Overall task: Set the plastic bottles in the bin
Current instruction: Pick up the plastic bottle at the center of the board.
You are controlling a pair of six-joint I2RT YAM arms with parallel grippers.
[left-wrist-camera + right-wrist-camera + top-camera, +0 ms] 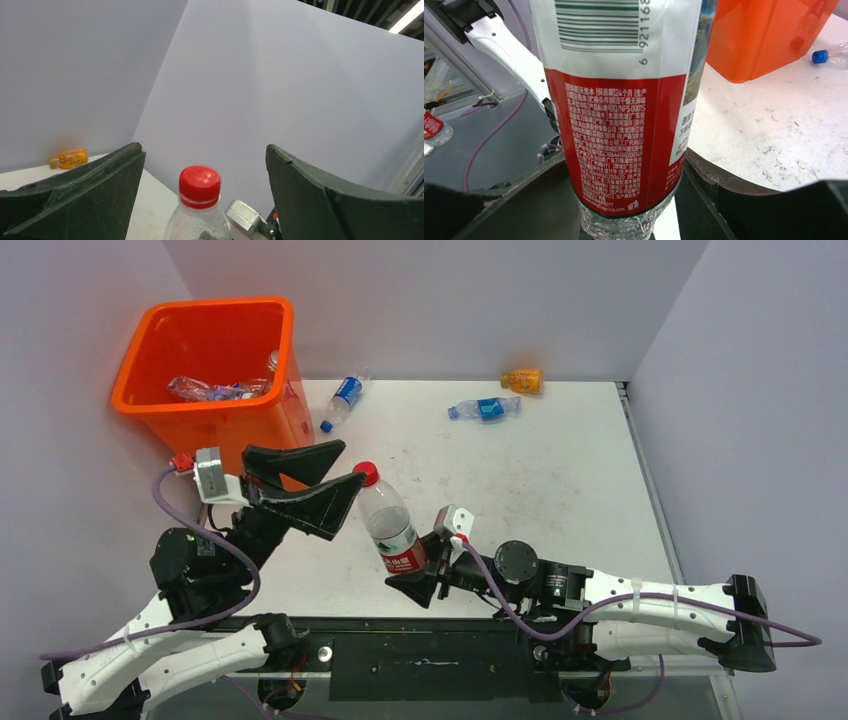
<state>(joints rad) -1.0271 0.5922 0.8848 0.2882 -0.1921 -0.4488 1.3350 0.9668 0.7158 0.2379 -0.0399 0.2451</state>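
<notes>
Presently the red-capped bottle is pinched low on its body by the right gripper, its long axis rising between the spread, untouching jaws of the left gripper, nearer the bin.

White-shelled arms with black joints, purple cables, black wedge tools.

A barcode is being shown on the white band of the bottle label in the right wrist view; the digits "6 921168" are being displayed sideways beside it; dense white Chinese small print is being carried on the red band below, with "24" legible in its top line; "nongfuspring.com" is being shown at the lower edge, beside a litter-bin pictogram; more Chinese lettering is being shown on the white panel at the label's right edge.
</notes>
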